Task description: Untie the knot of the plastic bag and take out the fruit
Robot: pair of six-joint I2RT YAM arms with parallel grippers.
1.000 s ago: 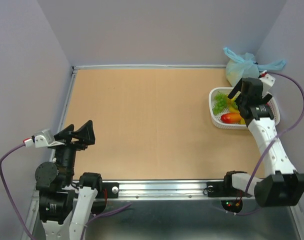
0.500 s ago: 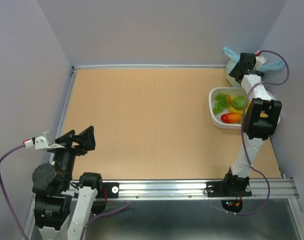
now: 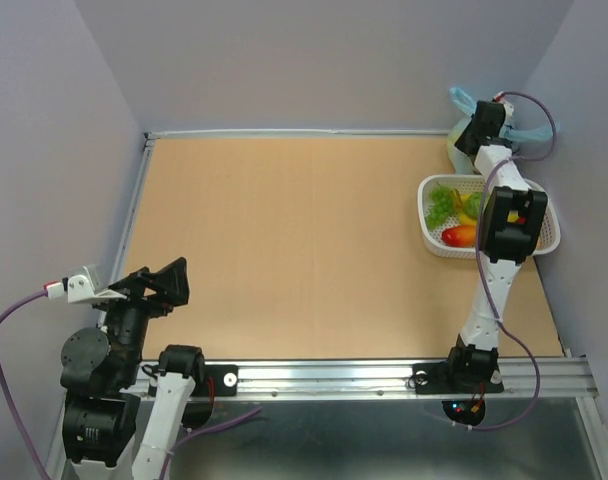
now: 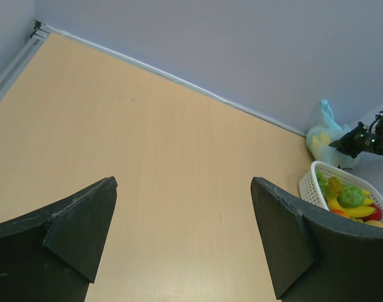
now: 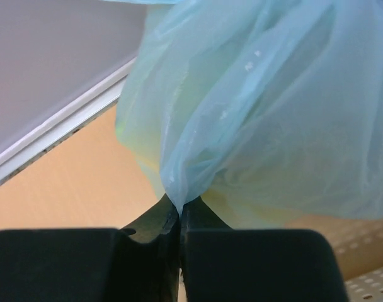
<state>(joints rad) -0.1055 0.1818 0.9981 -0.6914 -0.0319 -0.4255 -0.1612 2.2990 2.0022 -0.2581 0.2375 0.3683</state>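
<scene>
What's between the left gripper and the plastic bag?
Bare table between left gripper and plastic bag, top view; white basket sits beside that line.

White links, chunky black joints, a purple cable (image 3: 24, 299) off each wrist, dark wedge-shaped fingers (image 4: 78, 233) on the left claw (image 3: 156, 282). Bases are bolted on the silver rail (image 3: 324, 377).

Setting: a robotics lab test cell, neither home nor shop.
- My two arms, left (image 3: 134, 340) and right (image 3: 494, 290), are bolted to an aluminium rail (image 3: 334, 375) at the near edge of a bare tan table (image 3: 284, 250).
- Plain pale lilac walls (image 3: 314, 60) box that table in on three sides.
- Purple cables (image 3: 22, 302) run loose from my wrist cameras.
- Props are few: a white basket (image 3: 547, 232) of toy fruit (image 3: 462, 236) and a light blue plastic bag (image 3: 458, 145) in the far right corner.
</scene>
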